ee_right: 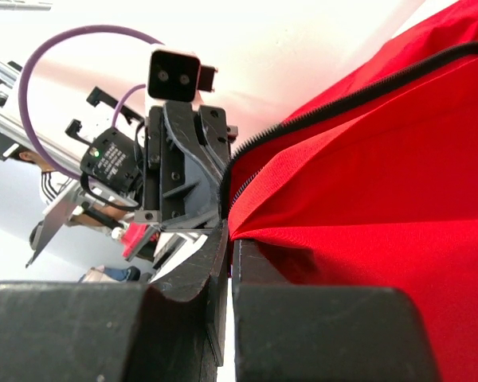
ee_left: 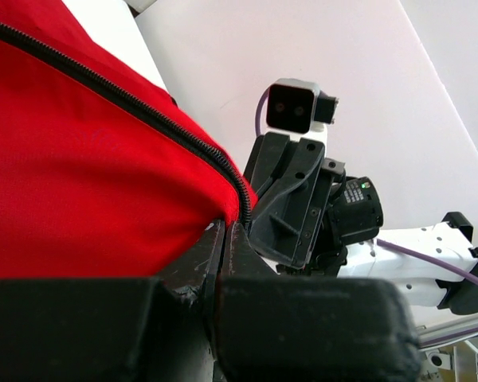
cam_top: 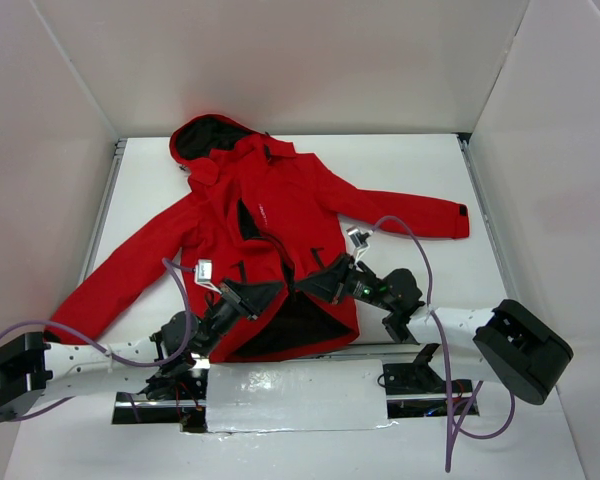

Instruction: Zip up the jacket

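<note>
Hem corners of the bright red hooded jacket (cam_top: pixel 280 200) are being clamped by left claw (cam_top: pixel 268 293) and right claw (cam_top: pixel 316 283), toward the tabletop's (cam_top: pixel 410 170) near edge.

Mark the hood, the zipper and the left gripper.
hood (cam_top: pixel 206 137): top view, its dark lining.
zipper (ee_left: pixel 143 109): left wrist view, teeth mid-run.
left gripper (ee_left: pixel 226 229): left wrist view, between tips pinching the jacket (ee_left: pixel 80 183).
</note>
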